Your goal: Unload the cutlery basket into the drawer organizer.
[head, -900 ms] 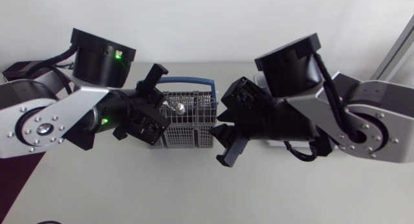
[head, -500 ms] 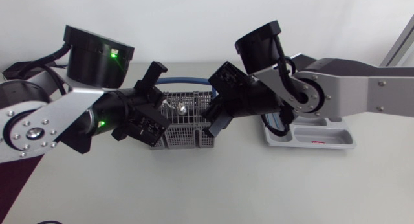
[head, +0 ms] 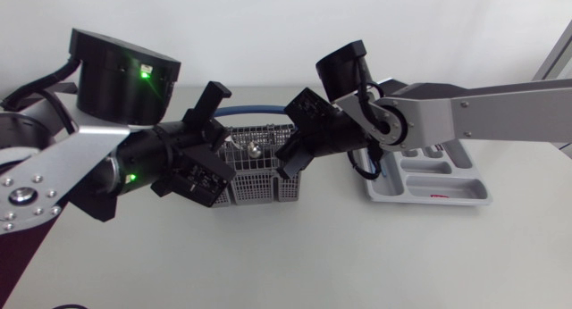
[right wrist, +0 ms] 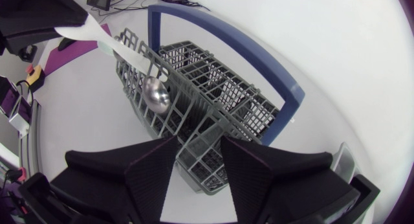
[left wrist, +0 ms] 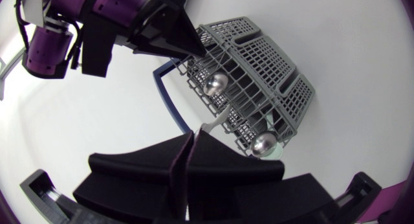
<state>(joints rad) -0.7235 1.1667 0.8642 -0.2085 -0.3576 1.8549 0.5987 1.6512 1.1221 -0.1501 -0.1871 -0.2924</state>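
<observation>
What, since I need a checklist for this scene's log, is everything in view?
cutlery basket: one, grey with a blue handle, mid-table.
metal spoon: one, metal bowl, standing in the basket.
second spoon: one, metal bowl, in the basket nearer the left tool.
drawer organizer: one, grey, beside the basket on the right arm's side.
table: one, pale.
left tool: black, shut on a separate white utensil.
right tool: black, open, nothing between its fingers.
</observation>
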